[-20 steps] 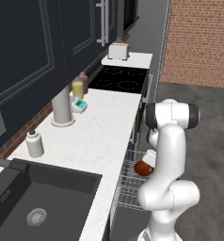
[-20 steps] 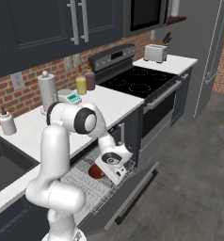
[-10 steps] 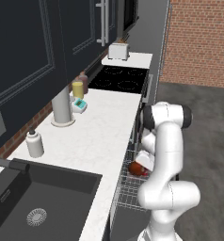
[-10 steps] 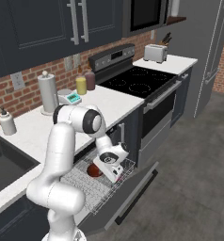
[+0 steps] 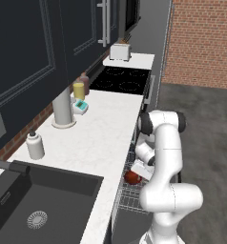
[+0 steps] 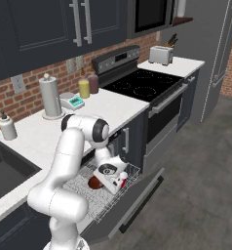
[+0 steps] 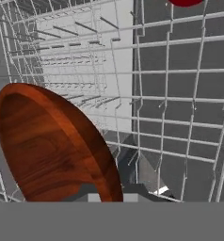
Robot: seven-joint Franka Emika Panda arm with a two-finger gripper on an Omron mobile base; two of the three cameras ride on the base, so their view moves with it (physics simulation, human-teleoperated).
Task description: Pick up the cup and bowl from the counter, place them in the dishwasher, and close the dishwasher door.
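**Bowl held low over the dishwasher rack, to be lowered further before it is let go**

The tool (image 6: pixel 119 180) is closed almost fully on the rim of the shallow round reddish-brown bowl (image 7: pixel 52 146), whose inside looks like dark polished wood with a visible grain. In the hand view the bowl stands steeply tilted, nearly on its edge, and rises directly from the tool, so its flat round face lies along the tool's own axis and not across it. This is the relation that matters now — the bowl is at the tool, and under and behind it is the pull-out grey wire rack (image 7: pixel 170 108) of the dishwasher, a grid of thin metal rods with short upright prongs. I judge that the next move is to lower the bowl further, and only then to open the tool, so that the bowl settles between the prongs.

Taking the rack as landmark: the bowl (image 6: pixel 95 182) is inside it, near the arm's side; a small red tapered cup (image 7: pixel 185 2) already lies further along the rack, apart from the bowl. The flat dark dishwasher door (image 6: pixel 137 195) hangs open below the front of the rack — still to be closed. Above the rack runs the white, faintly marbled stone table (image 5: pixel 103 138), smooth and with a thick pale edge.
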